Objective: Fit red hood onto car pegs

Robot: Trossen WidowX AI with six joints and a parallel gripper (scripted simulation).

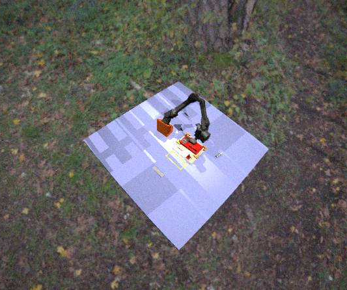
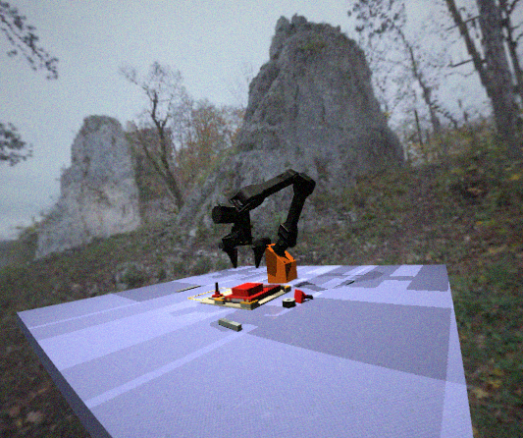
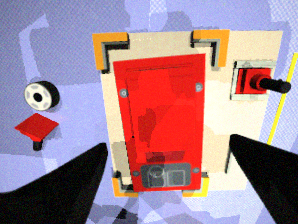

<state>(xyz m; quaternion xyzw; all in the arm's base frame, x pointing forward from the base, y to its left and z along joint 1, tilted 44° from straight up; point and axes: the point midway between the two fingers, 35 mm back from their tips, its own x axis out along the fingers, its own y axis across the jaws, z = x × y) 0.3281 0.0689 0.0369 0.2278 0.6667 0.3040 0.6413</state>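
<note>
The red hood (image 2: 247, 289) (image 3: 165, 107) rests on the red car chassis (image 3: 168, 158); it looks level in the exterior view. The pegs and corner holes show as small grey dots at the hood's corners in the wrist view. The chassis sits in a cream jig (image 3: 218, 117) with orange corner brackets. My gripper (image 2: 246, 267) (image 3: 167, 144) is open and empty. It points down and hangs above the hood, clear of it, with one finger to each side in the wrist view. The engine block is hidden.
A black wheel (image 3: 41, 96) and a red piece with a dark stem (image 3: 36, 127) lie left of the jig. A red piece with a black stick (image 3: 252, 81) (image 2: 216, 293) stands upright. A yellow outline (image 1: 173, 162) and the orange arm base (image 1: 165, 127) are nearby. A short bar (image 2: 230, 324) lies beyond.
</note>
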